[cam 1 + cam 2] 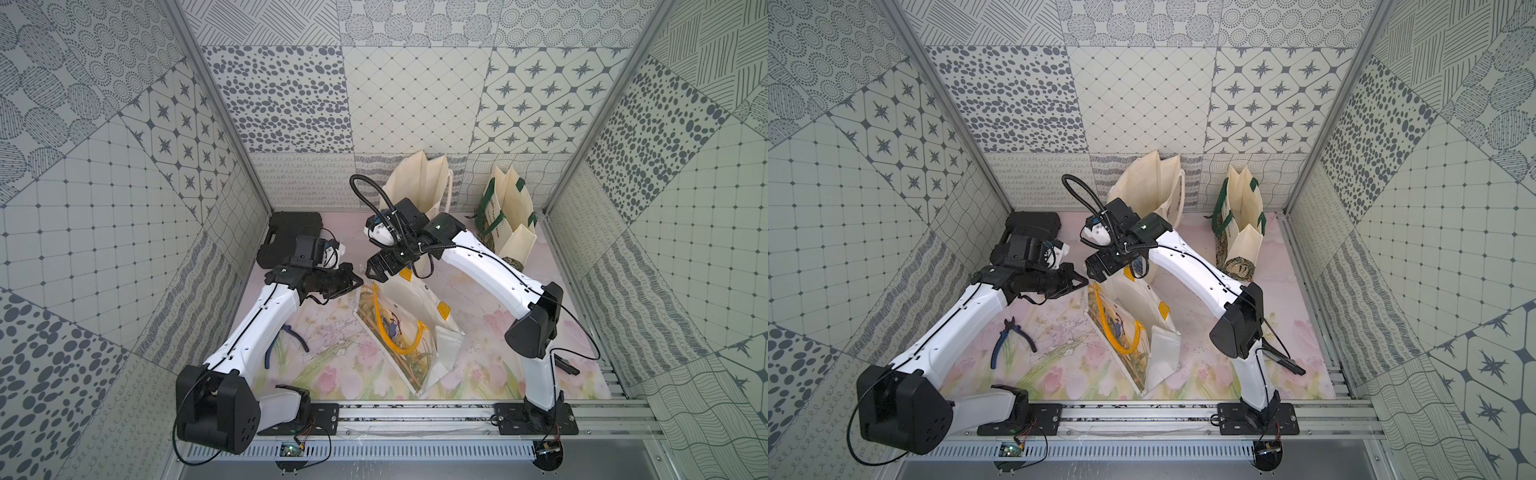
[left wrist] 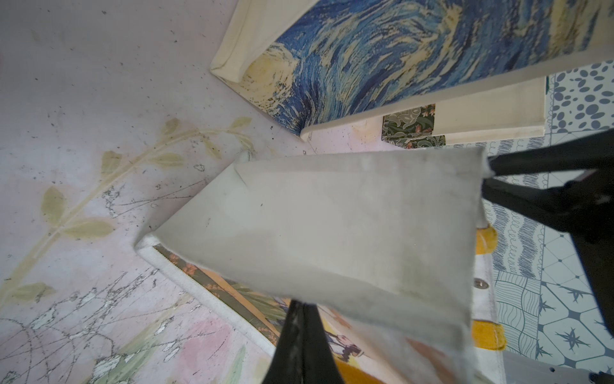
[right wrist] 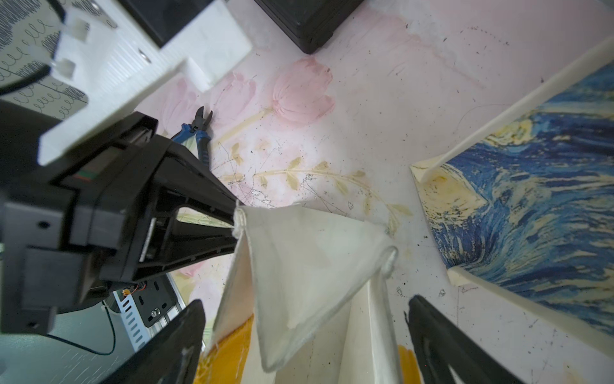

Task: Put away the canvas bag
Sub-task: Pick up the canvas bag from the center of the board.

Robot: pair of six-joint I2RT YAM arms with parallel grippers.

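At the middle of the floral table top [image 1: 482, 299], the canvas bag [image 1: 415, 303] with yellow handles lies collapsed on its side, its far end raised off the surface. The left gripper [image 1: 360, 280] is clamped tight on one corner of the cream cloth and holds it up. The right gripper [image 3: 305, 301] hovers over that same far end with its jaws spread wide and nothing in them, one finger on either side of the lifted fold; whether either finger already touches the cloth is not clear. I judge the step in hand to be gathering the bag by its upper edge, with one corner taken and the second grip not yet made. The next move calls for the right gripper to settle onto the fold and close, so both arms can lift or fold the cloth together, probably toward the far row of bags. The two grippers sit very near each other, so a knock between them is the main risk, and limp cloth may slip from a shallow pinch. A cream bag [image 1: 419, 183] stands far middle and a green-handled bag [image 1: 509, 208] far right, just behind the right arm's reach. A black case [image 1: 286, 232] lies far left and blue-handled pliers [image 1: 1011, 328] near left, both apart from the bag
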